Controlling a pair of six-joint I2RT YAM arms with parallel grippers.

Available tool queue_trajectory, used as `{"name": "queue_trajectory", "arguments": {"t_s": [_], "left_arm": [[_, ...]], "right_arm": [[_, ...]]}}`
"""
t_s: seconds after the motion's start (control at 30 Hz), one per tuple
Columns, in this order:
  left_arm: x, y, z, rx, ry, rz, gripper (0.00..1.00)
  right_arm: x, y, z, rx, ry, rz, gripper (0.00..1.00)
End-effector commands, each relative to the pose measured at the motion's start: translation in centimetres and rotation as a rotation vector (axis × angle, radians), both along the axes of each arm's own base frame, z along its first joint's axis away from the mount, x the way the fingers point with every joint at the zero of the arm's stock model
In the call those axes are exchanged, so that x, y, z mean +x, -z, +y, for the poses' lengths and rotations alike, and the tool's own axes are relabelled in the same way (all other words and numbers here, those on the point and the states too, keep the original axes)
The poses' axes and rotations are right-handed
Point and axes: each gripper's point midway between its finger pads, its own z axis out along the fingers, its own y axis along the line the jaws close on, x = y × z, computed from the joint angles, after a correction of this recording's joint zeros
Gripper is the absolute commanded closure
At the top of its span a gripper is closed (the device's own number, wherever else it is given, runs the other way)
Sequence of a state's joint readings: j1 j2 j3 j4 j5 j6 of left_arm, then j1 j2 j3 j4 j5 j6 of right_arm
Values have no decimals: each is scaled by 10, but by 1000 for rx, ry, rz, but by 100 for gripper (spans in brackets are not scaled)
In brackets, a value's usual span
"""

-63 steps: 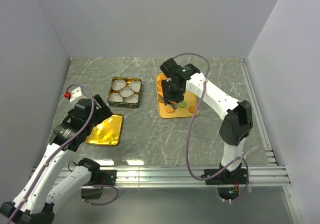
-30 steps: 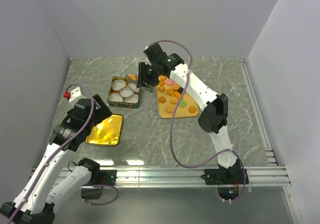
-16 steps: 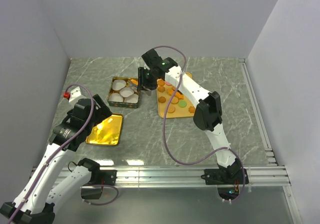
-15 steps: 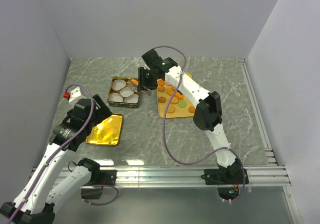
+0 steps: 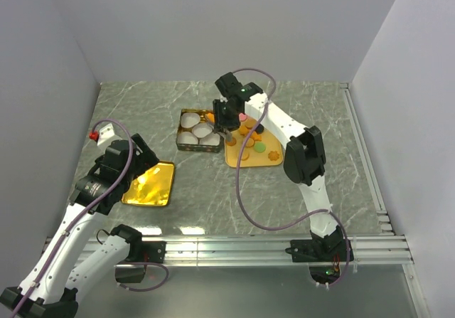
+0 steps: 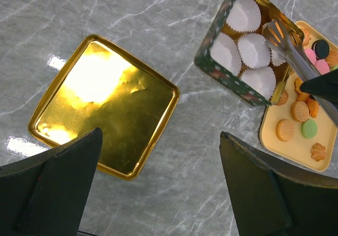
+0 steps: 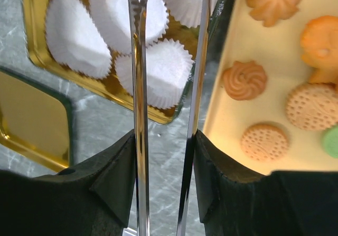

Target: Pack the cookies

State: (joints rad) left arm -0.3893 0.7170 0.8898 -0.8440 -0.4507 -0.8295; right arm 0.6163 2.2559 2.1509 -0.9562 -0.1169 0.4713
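Right end effector [image 7: 163, 141] is clamped on tongs [image 7: 138, 62] reaching over the tin [image 6: 222, 72] of paper cups [image 7: 71, 32], probably for loading, cookies [image 7: 264, 141] lie on the yellow tray [image 7: 232, 114] touching it, left end effector [image 6: 161, 141] hangs spread apart above the gold lid [image 6: 100, 98].

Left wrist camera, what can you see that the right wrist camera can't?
Only the left wrist view shows the whole gold lid and the black cookie. Only the right wrist view shows, up close, the right gripper pinching the tongs. Both show the tin with its white paper cups, the yellow tray, the green cookie and the tongs.
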Motion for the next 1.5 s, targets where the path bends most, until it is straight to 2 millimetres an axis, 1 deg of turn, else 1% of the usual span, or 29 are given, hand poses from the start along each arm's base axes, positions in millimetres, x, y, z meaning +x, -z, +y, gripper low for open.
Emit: {"name": "queue_trajectory", "arguments": {"t_s": [0.0, 0.1, 0.13, 0.2, 0.23, 0.37, 0.57, 0.63, 0.77, 0.8, 0.83, 0.87, 0.9, 0.93, 0.97, 1.0, 1.03, 1.07, 1.1, 1.13, 1.17, 1.2, 1.23, 1.27, 1.3, 1.33, 1.37, 1.43, 1.47], "left_arm": [[1, -7, 5, 1, -27, -21, 1], [2, -6, 5, 2, -27, -18, 1], [1, -6, 5, 3, -27, -17, 1], [2, -6, 5, 3, -26, -18, 1], [1, -7, 5, 2, -28, -20, 1], [1, -6, 5, 2, -28, -20, 1], [1, -7, 5, 2, -28, -21, 1], [1, -7, 5, 0, -29, -23, 1], [1, -7, 5, 2, -28, -21, 1], [1, -6, 5, 4, -27, -18, 1], [1, -6, 5, 3, -28, -19, 1], [1, -6, 5, 2, -29, -20, 1], [1, -5, 5, 5, -28, -17, 1], [2, -6, 5, 3, -27, -19, 1], [2, -6, 5, 5, -24, -17, 0], [2, -6, 5, 4, -24, -19, 1], [2, -5, 4, 3, -22, -18, 1], [2, -5, 4, 4, -20, -16, 0], [2, -6, 4, 5, -22, -17, 1], [2, -4, 4, 5, -20, -13, 1], [3, -5, 4, 6, -19, -14, 1], [3, -5, 4, 6, -19, -14, 1], [2, -4, 4, 5, -20, -13, 1], [3, -5, 3, 3, -19, -14, 1], [2, -5, 3, 5, -18, -14, 1], [2, -5, 4, 4, -20, -14, 1], [2, -5, 4, 3, -20, -15, 1], [2, -6, 4, 2, -21, -20, 1], [2, -6, 4, 2, -21, -20, 1]], "right_arm": [[6, -50, -28, -6, 36, -106, 59], [6, -61, -32, 2, 51, -120, 58], [7, -64, -33, 3, 53, -125, 56], [7, -70, -34, 5, 58, -131, 50], [7, -69, -34, 4, 58, -129, 43], [5, -71, -35, -1, 55, -126, 34], [6, -78, -37, 3, 60, -136, 33], [7, -86, -37, 11, 63, -152, 33], [6, -118, -43, 43, 79, -210, 33], [6, -123, -49, 45, 90, -219, 34], [4, -136, -53, 60, 97, -244, 34], [4, -140, -58, 63, 105, -253, 34], [1, -137, -63, 53, 111, -243, 35], [-1, -147, -74, 60, 128, -261, 35], [-2, -148, -79, 57, 133, -263, 36], [-6, -138, -87, 32, 141, -242, 36], [-8, -145, -98, 32, 156, -257, 36], [-10, -143, -105, 21, 165, -253, 36], [-17, -130, -112, -3, 163, -224, 37], [-22, -134, -118, 1, 169, -234, 37], [-24, -120, -131, -37, 191, -216, 37], [-28, -116, -136, -46, 197, -212, 38], [-32, -118, -145, -58, 212, -224, 38], [-33, -113, -151, -70, 224, -222, 38], [-40, -98, -159, -98, 229, -191, 38], [-43, -95, -164, -111, 239, -189, 39], [-49, -81, -171, -132, 244, -158, 39], [-52, -73, -175, -141, 244, -151, 40], [-56, -64, -177, -154, 241, -131, 40]]}}
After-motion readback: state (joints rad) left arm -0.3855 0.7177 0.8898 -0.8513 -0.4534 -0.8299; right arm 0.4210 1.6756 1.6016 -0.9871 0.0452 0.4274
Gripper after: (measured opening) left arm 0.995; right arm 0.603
